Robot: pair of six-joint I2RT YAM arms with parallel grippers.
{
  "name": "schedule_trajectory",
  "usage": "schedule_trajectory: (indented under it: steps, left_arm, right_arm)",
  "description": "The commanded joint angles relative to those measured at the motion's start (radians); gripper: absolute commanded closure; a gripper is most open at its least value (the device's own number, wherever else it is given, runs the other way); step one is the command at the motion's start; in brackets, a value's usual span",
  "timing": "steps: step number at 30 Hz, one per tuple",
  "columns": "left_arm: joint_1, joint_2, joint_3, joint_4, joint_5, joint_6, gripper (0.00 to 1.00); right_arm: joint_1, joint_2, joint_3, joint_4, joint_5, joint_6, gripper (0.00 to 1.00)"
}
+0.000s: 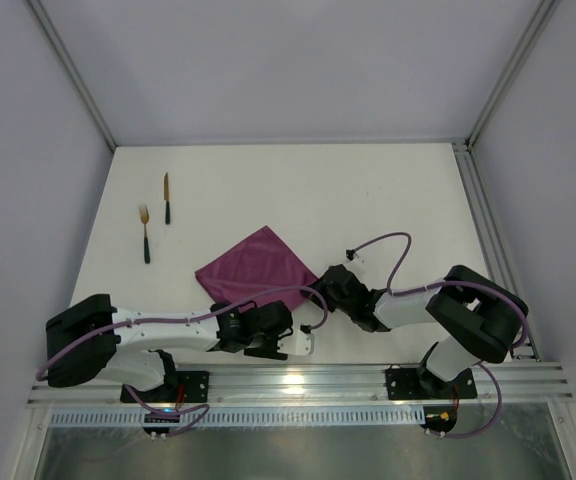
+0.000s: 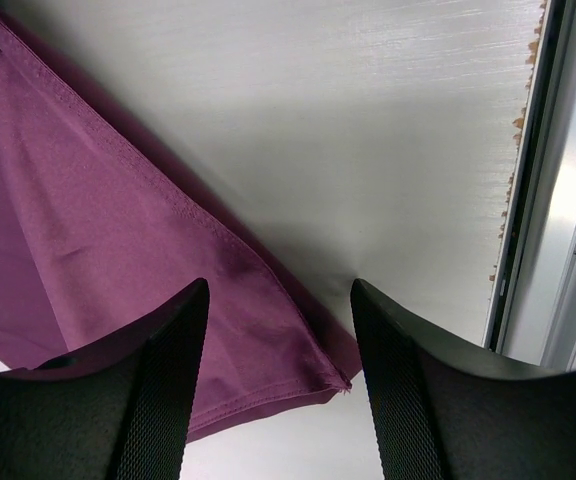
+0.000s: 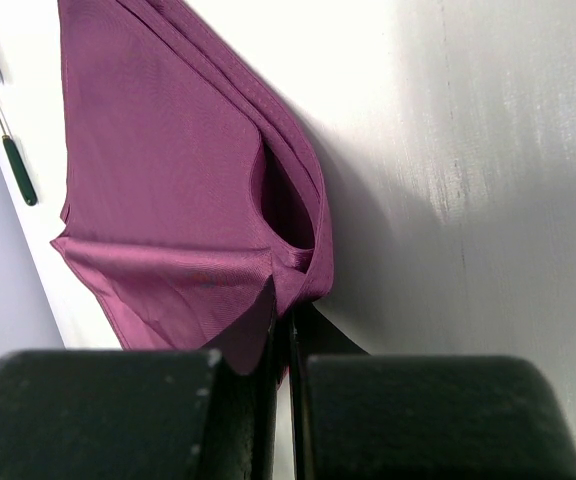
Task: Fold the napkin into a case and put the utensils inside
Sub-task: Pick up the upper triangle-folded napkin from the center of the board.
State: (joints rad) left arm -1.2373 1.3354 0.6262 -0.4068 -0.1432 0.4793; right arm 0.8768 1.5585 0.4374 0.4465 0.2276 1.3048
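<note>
right wrist view: pinches a bunched corner of the napkin [image 3: 168,180] on the table [image 3: 488,150] with the right gripper [image 3: 290,338], jaws pressed together. hovers the left gripper [image 2: 280,300] spread over another corner, holding nothing. could skew the fold if pulled one-sidedly.

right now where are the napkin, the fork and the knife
napkin [image 1: 258,264], top view, middle of the cloth
fork [image 1: 145,235], top view, middle of its length
knife [image 1: 167,198], top view, middle of its length

A corner of the napkin [image 3: 168,170] is hiding inside the pinching right gripper [image 3: 288,365]; far left of it, the utensils [image 3: 18,172] are being cropped.
</note>
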Motion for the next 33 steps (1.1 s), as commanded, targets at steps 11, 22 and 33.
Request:
schedule_trajectory:
  steps: [11,22,33]
  left_arm:
    - [-0.001,0.013,-0.06,-0.156,0.045,-0.03,0.38]
    - [0.001,0.019,-0.068,-0.185,0.036,-0.034,0.37]
    - [0.016,-0.019,-0.069,-0.198,0.033,-0.025,0.41]
  right_arm:
    - [-0.001,-0.018,0.0,-0.054,0.022,-0.032,0.96]
    - [-0.002,-0.017,0.015,-0.066,0.019,-0.038,0.96]
    - [-0.001,-0.022,0.027,-0.081,0.021,-0.055,0.96]
